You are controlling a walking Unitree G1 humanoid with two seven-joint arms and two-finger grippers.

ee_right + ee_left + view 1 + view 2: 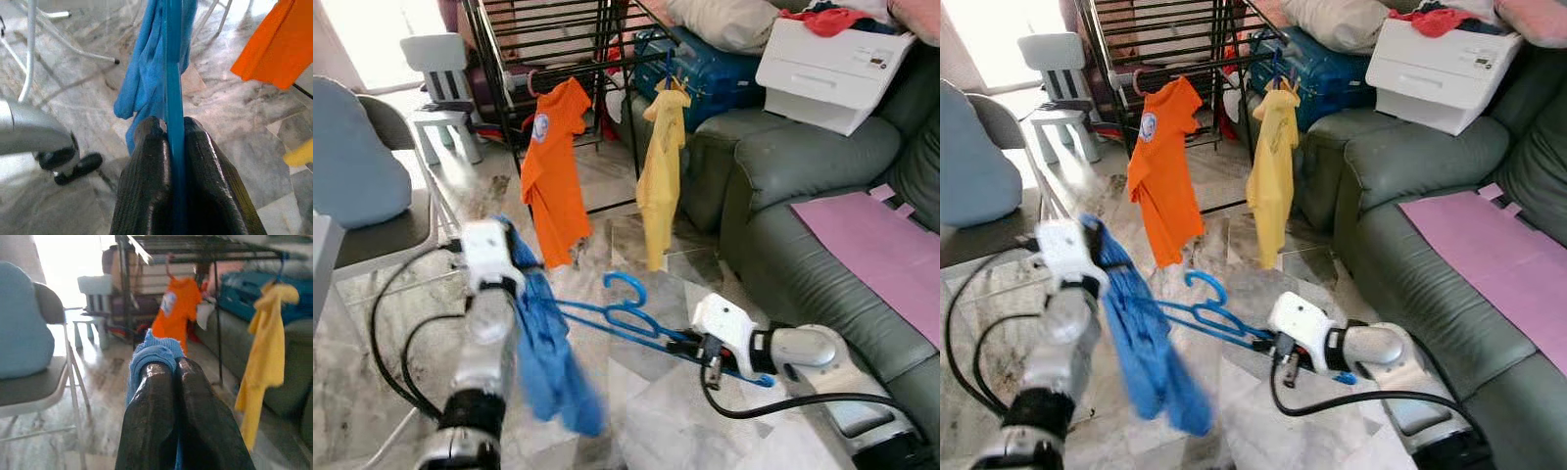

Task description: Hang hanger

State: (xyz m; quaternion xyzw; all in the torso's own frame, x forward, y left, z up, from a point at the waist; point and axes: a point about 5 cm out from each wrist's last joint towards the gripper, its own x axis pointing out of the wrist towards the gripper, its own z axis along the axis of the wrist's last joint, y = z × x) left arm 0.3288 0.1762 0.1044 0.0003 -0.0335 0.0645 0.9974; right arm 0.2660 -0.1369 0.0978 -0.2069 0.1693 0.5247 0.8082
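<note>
A blue hanger (636,318) is held low in the centre of the head views, above the marble floor (636,235), its hook turned upward. The right gripper (174,147) is seen clamped on the hanger's bar, both black fingers pressed against the blue plastic. A blue shirt (543,357) is draped from the hanger's far end and hangs down at lower left; its upper edge is pinched between the closed fingers of the left gripper (176,374). Whether the shirt is fully threaded onto the hanger cannot be told, as the cloth is bunched and partly blurred. A black drying rack (558,59) stands at the upper centre of the frame, well apart from the hanger. An orange shirt (553,166) and a yellow shirt (661,176) are already hung from it, with free rail between and beside them. A grey sofa (822,196) is noted on the right, a chair (372,186) on the left. The task is judged partly done: hanger and garment are in hand, but the hook is not yet on the rail. Left to do: lifting, carrying toward the rack, hooking, releasing.
</note>
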